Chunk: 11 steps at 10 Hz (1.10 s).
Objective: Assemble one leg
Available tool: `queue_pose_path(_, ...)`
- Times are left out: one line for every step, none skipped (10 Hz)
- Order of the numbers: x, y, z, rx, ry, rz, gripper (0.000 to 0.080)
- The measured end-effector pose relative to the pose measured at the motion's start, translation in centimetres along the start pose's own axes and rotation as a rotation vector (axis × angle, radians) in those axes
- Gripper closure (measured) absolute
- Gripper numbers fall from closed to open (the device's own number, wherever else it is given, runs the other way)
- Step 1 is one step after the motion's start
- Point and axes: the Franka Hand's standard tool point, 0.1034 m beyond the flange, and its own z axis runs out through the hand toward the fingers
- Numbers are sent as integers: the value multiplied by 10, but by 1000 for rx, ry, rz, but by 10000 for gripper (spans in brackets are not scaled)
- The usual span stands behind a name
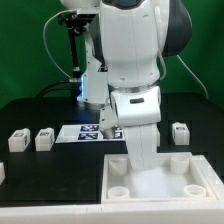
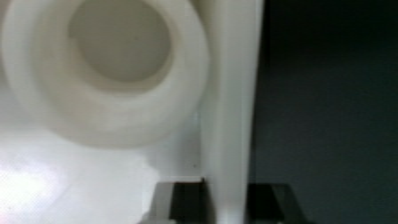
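Observation:
Three legs show in the exterior view, small white posts with marker tags: two at the left (image 1: 17, 141) (image 1: 44, 139) and one at the right (image 1: 180, 132). None is in my gripper. My gripper (image 1: 141, 163) points down on the far rim of the large flat white square piece (image 1: 160, 186) with round corner holes. In the wrist view the gripper (image 2: 228, 205) straddles that piece's upright edge wall (image 2: 226, 90). The dark fingertips (image 2: 185, 203) press against the wall from both sides. A round corner hole (image 2: 121, 50) lies right beside the gripper.
The marker board (image 1: 82, 132) lies on the black table behind the square piece, partly behind the arm. A white bar (image 1: 50, 214) runs along the near left edge. In the wrist view the dark table (image 2: 338, 100) lies beyond the wall.

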Motion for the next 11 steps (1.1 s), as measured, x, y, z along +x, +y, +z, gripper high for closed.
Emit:
queue_pose_path(0, 0, 0, 11, -2, 14, 723)
queue_pose_path(0, 0, 0, 11, -2, 14, 723)
queue_pose_path(0, 0, 0, 11, -2, 15, 723)
queue_pose_path(-1, 0, 1, 12, -2, 15, 722)
queue_pose_path(-1, -1, 1, 12, -2, 16, 531)
queue_pose_path(-1, -1, 1, 12, -2, 16, 531)
queue_pose_path(-1, -1, 1, 13, -2, 17, 394)
queue_pose_path(-1, -1, 1, 13, -2, 17, 233)
queue_pose_path(-2, -1, 1, 13, -2, 17, 233)
queue_pose_path(-2, -1, 1, 13, -2, 17, 168)
queue_pose_path(-2, -1, 1, 12, -2, 18, 154)
